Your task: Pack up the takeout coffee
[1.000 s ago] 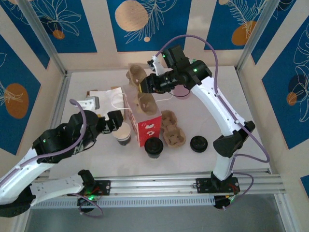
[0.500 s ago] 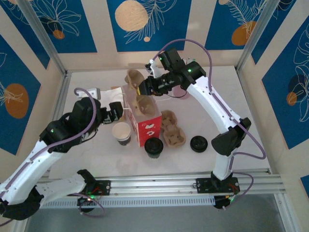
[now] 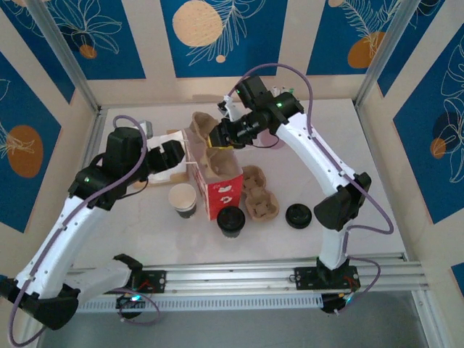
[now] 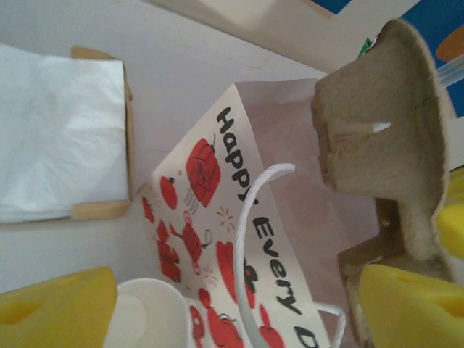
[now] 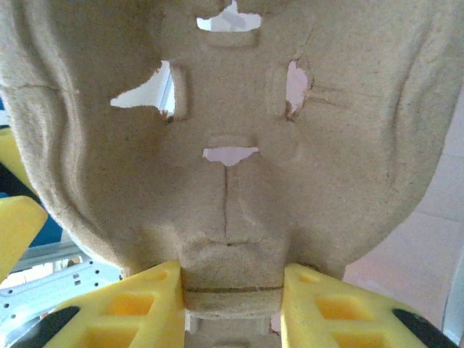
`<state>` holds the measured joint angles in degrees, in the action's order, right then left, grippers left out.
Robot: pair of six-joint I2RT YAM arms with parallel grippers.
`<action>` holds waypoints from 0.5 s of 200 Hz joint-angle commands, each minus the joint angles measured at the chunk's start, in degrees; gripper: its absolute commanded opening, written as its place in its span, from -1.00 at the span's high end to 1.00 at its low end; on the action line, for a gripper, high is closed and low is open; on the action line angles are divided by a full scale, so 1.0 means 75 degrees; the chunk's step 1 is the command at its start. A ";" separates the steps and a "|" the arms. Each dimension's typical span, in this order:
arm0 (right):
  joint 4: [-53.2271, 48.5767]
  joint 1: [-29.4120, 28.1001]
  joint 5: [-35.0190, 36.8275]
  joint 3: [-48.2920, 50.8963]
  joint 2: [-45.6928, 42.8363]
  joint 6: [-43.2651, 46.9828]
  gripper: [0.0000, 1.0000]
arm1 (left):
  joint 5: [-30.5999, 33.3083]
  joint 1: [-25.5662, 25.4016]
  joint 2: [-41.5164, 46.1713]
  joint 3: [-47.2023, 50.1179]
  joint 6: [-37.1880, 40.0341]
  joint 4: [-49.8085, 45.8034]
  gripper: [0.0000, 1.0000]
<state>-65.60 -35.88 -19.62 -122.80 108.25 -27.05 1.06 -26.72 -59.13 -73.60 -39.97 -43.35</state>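
The takeout coffee [image 3: 183,198], an off-white paper cup without a lid, stands on the table just left of the red-and-white paper bag [image 3: 225,190]. In the left wrist view the cup [image 4: 145,315] sits low beside the bag's printed wall [image 4: 210,188]. My left gripper [image 3: 172,156] hovers open at the bag's left rim, behind the cup and apart from it; its yellow fingertips [image 4: 61,312] straddle the bag's wall and white handle [image 4: 250,217]. My right gripper [image 3: 217,136] is shut on a brown cardboard cup carrier [image 5: 232,109], which stands upright in the bag's mouth [image 3: 203,119].
A second cardboard carrier [image 3: 259,192] lies right of the bag. A black-lidded cup [image 3: 230,220] and a loose black lid [image 3: 298,215] sit near the front. A wooden holder of white napkins [image 4: 58,130] is at the left, behind my left gripper.
My left arm has swung back, away from the cup to the bag's left rim, its jaws narrowing a little. My right arm has moved slightly down with the carrier.
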 commanded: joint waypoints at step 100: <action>-0.0941 0.0043 -0.0166 -0.0561 0.0574 0.0357 0.30 | -0.0621 0.0246 -0.0163 0.0379 -0.0047 0.0501 -0.08</action>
<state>-69.89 -35.88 -19.94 -124.53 110.85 -25.52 -2.39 -25.61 -60.12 -71.37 -40.40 -41.19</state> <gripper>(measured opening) 0.351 0.549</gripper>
